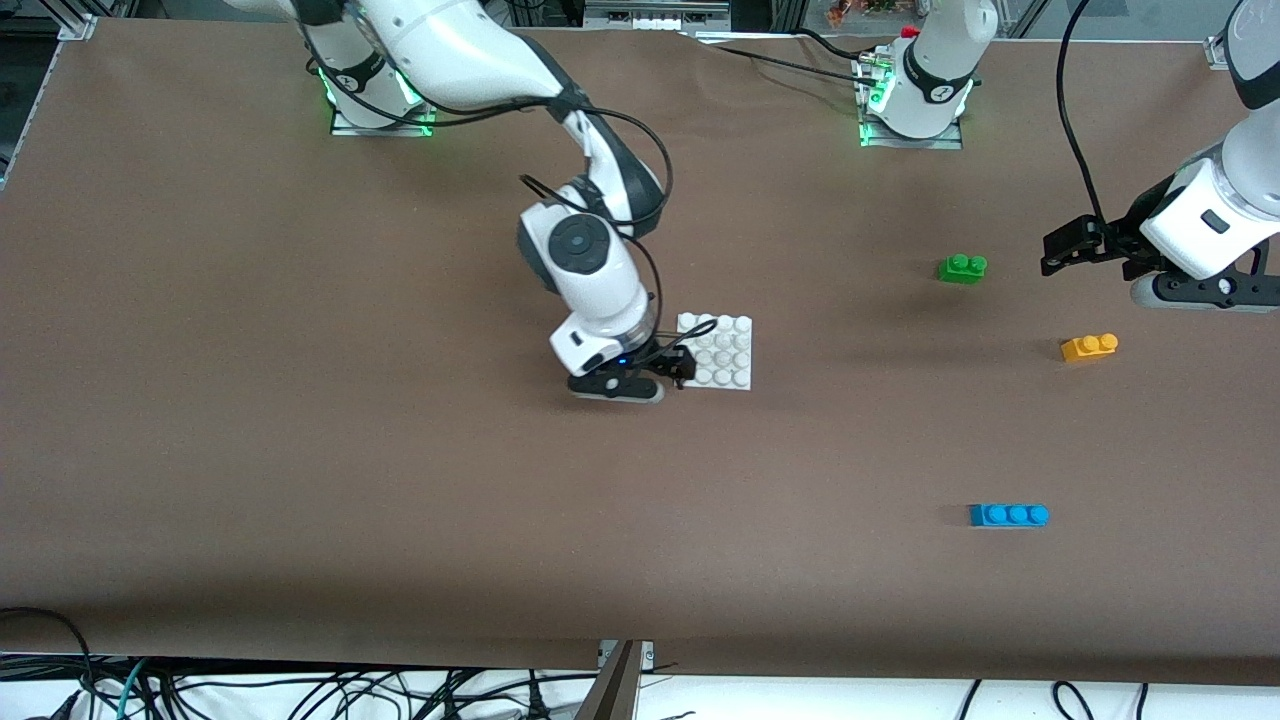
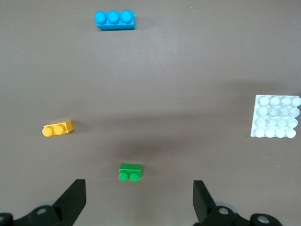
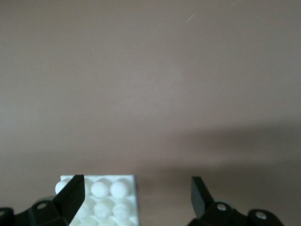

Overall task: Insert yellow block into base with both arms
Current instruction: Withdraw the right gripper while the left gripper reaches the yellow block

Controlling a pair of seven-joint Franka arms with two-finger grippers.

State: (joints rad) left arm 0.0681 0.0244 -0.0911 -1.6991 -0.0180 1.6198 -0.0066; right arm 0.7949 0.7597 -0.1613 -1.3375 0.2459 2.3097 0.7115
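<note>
The yellow block lies alone on the brown table near the left arm's end; it also shows in the left wrist view. The white studded base lies mid-table and shows in the left wrist view and the right wrist view. My left gripper hangs open and empty over the table between the green brick and the yellow block, its jaws wide apart. My right gripper is open and empty, low at the base's edge, one finger over the plate, the other over bare table.
A green two-stud brick lies farther from the front camera than the yellow block, and shows in the left wrist view. A blue three-stud brick lies nearer the camera, also in the left wrist view. Cables hang below the table's front edge.
</note>
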